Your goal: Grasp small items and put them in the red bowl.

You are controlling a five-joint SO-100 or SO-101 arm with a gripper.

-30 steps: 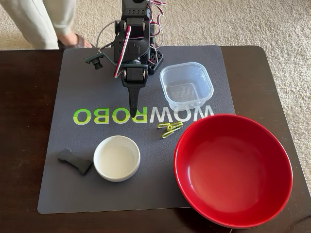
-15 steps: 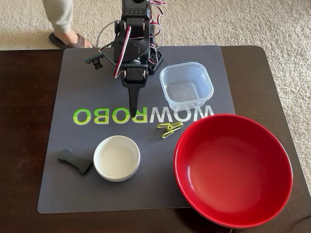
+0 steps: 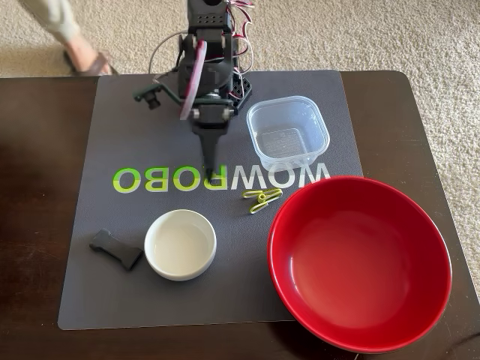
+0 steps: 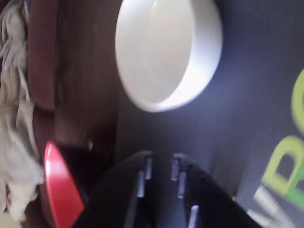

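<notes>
The small white round dish [image 3: 180, 244] sits on the grey mat, front centre-left; the wrist view shows it [image 4: 166, 47] just ahead of the fingertips. The dark grey oblong piece [image 3: 116, 249] lies left of it. The yellow-green clip [image 3: 261, 199] lies mid-mat. The clear tub [image 3: 288, 137] stands at the back right. The large red bowl [image 3: 360, 262] is empty at the front right, and a sliver of it shows in the wrist view [image 4: 59, 185]. My gripper [image 3: 213, 172] [image 4: 161, 159] hangs over the mat's lettering, jaws nearly together, holding nothing, apart from every item.
The grey mat [image 3: 315, 90] with green and white letters covers most of the dark wooden table [image 3: 30, 225]. The arm's base and cables [image 3: 214, 52] stand at the mat's back edge. A person's foot [image 3: 84, 58] is on the carpet, top left.
</notes>
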